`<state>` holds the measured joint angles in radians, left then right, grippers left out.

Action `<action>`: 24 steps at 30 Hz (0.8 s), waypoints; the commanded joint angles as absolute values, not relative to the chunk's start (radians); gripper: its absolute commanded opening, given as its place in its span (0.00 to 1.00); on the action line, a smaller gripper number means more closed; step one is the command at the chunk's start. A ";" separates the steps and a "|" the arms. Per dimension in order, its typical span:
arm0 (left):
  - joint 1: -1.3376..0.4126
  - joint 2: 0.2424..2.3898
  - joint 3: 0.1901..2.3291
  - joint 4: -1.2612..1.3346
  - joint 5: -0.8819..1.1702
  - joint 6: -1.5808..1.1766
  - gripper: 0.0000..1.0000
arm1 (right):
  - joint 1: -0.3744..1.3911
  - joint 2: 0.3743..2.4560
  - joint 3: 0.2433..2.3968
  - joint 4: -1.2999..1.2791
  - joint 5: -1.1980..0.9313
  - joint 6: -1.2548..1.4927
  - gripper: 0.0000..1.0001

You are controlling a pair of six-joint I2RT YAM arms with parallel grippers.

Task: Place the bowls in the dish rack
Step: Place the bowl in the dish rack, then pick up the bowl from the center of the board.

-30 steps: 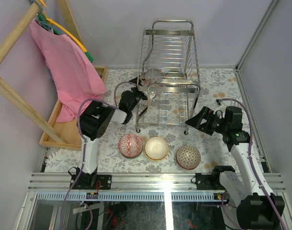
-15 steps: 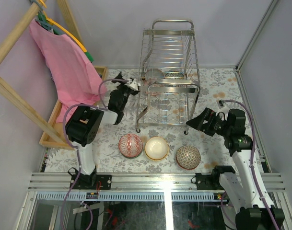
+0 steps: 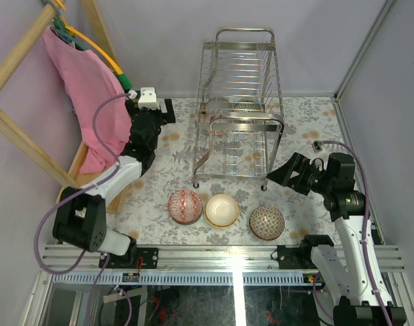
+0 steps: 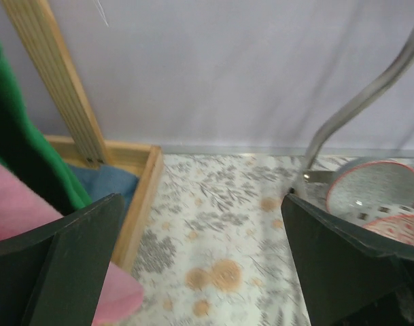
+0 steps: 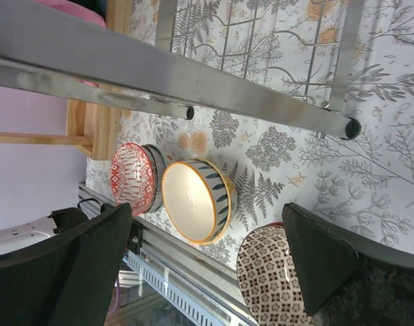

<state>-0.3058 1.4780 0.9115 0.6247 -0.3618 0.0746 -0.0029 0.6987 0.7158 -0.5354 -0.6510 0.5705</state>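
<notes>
The chrome dish rack (image 3: 246, 122) stands at the back middle, with three bowls on its lower tier: a grey one (image 3: 219, 105), a red one and a patterned one (image 3: 247, 105). Three bowls sit in a row in front of it: red-white (image 3: 185, 206), cream (image 3: 221, 210) and brown-patterned (image 3: 266, 222). My left gripper (image 3: 164, 113) is open and empty, left of the rack near the pink cloth. The left wrist view shows the grey bowl (image 4: 376, 193) and a red bowl (image 4: 400, 227) beside a rack wire (image 4: 356, 109). My right gripper (image 3: 278, 173) is open by the rack's front right leg, behind the brown-patterned bowl (image 5: 193, 200).
A shallow wooden tray (image 3: 91, 180) lies at the left, under a pink cloth (image 3: 91, 95) hung from a wooden frame (image 3: 16, 132). The rack's lower bar (image 5: 125, 75) crosses the top of the right wrist view. The table's metal front rail (image 3: 227, 255) runs just below the bowls.
My left arm has swung away from the rack to the back left and its jaws have opened wide. The right arm has drifted slightly to the right.
</notes>
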 commanded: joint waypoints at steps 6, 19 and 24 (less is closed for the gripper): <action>-0.254 1.316 1.033 0.000 -0.075 -0.231 1.00 | -0.003 0.697 0.888 -0.846 -0.533 0.531 1.00; -0.179 1.034 0.983 -0.294 0.237 -0.359 1.00 | -0.002 0.570 0.878 -0.896 -0.595 0.644 0.99; -0.179 0.912 0.920 -0.334 0.283 -0.394 1.00 | -0.002 0.533 0.950 -0.981 -0.455 0.640 0.99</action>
